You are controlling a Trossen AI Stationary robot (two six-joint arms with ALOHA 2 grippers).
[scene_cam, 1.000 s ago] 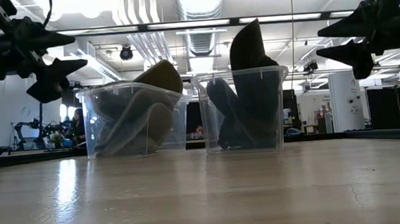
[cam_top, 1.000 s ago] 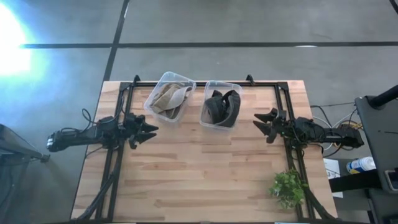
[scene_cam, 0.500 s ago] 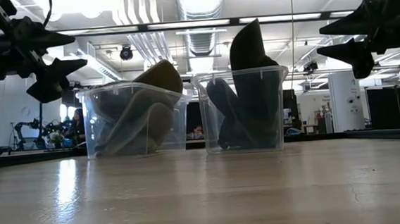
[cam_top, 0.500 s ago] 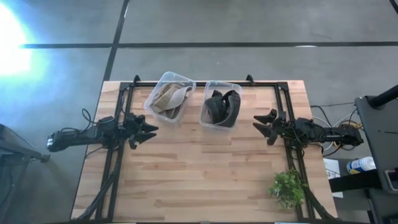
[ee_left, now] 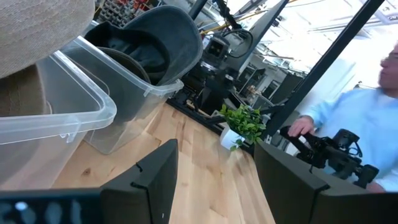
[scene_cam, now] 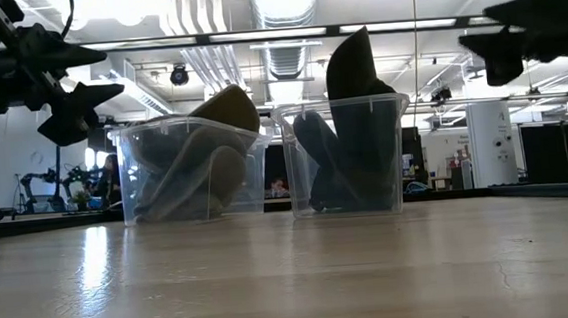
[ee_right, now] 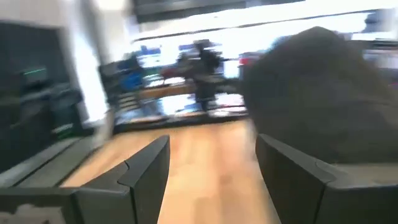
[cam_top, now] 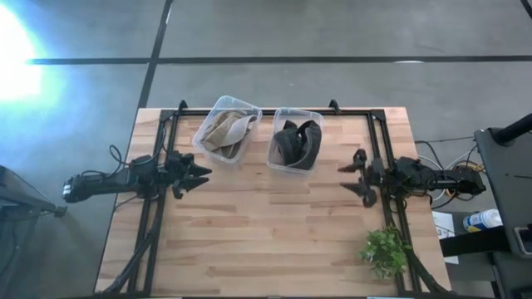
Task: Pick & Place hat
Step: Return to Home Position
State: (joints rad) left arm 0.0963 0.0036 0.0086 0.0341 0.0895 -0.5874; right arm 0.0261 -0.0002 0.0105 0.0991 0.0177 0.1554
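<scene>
Two clear plastic bins stand side by side at the table's far middle. The left bin (cam_top: 226,129) holds tan hats (scene_cam: 223,111); the right bin (cam_top: 295,139) holds dark hats (scene_cam: 351,66), one sticking up above the rim. My left gripper (cam_top: 204,175) hovers open and empty in front of the left bin, pointing toward the table's right. My right gripper (cam_top: 349,172) hovers open and empty to the right of the dark-hat bin, pointing toward the table's left. The dark hat shows blurred in the right wrist view (ee_right: 317,93).
A small green potted plant (cam_top: 385,252) stands at the table's near right corner. A black frame (cam_top: 166,133) runs along the table's sides and far edge. A person in a light blue shirt (ee_left: 373,106) sits beyond the table's near side, toward the right. Bare wood (cam_top: 274,232) lies in front of the bins.
My right gripper has rolled about its wrist: its two fingers, one above the other in the low view before, now lie about level and spread apart in the high view. It has also risen a little. The bins, the hats and my left gripper have kept still.
</scene>
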